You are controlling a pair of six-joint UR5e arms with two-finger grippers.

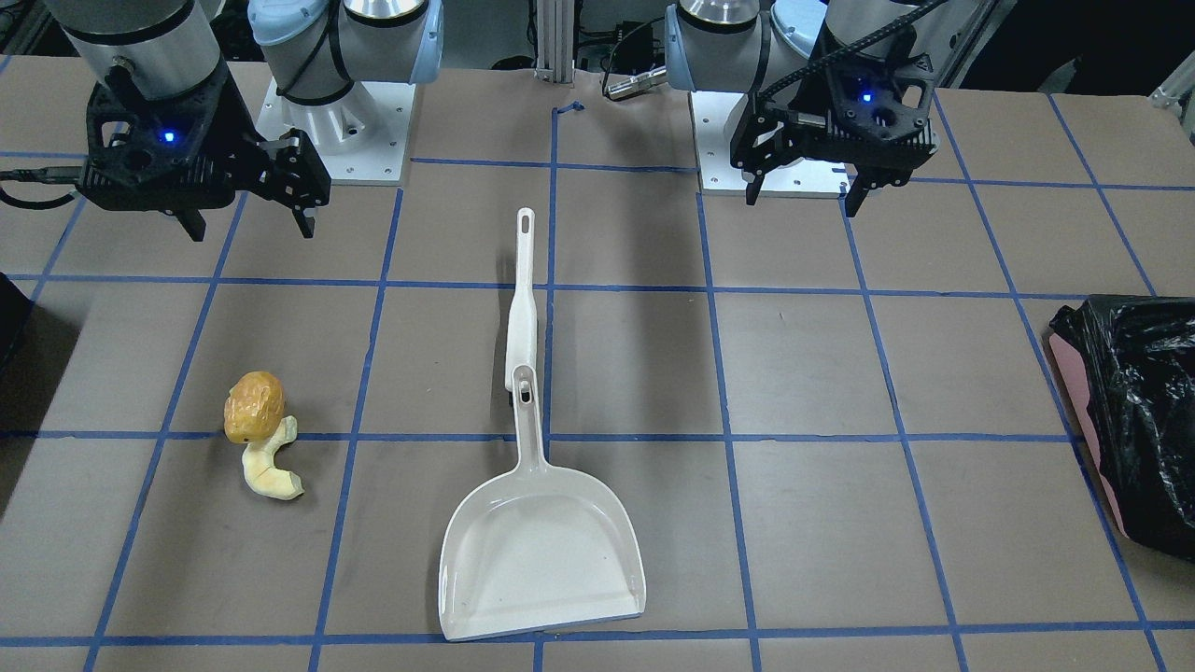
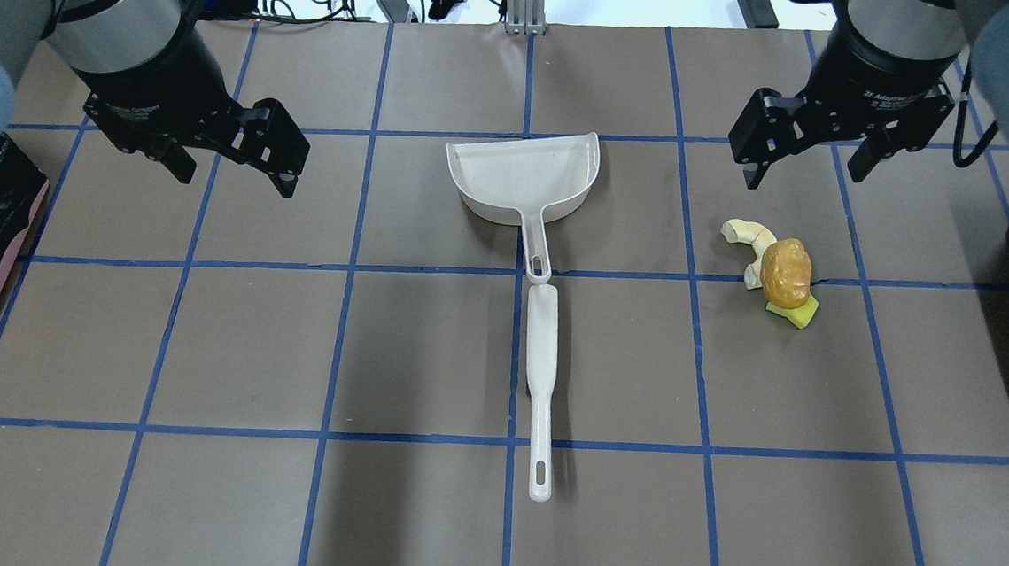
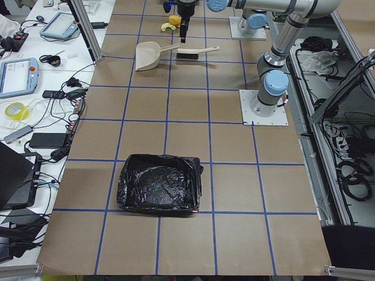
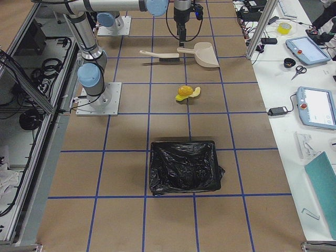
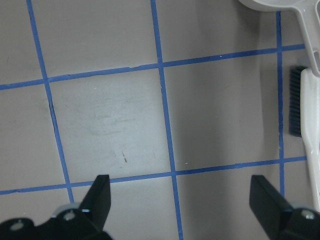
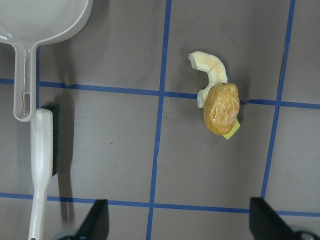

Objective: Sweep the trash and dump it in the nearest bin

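Seven things in all.
Trash, three bits: orange-brown lump (image 2: 785, 272), cream curved piece (image 2: 741, 233), sponge wedge (image 2: 800, 314). One dustpan (image 2: 521, 178), one brush (image 2: 541, 365). Two bins: left-edge bin (image 3: 158, 184), right-edge bin (image 4: 184, 168).

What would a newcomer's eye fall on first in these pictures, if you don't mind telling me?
Most likely the white dustpan and brush lying end to end in the middle. Next, on the robot's right, an orange-brown lump huddled with a cream curved piece and a sponge wedge. The left gripper and right gripper hover open, holding nothing.
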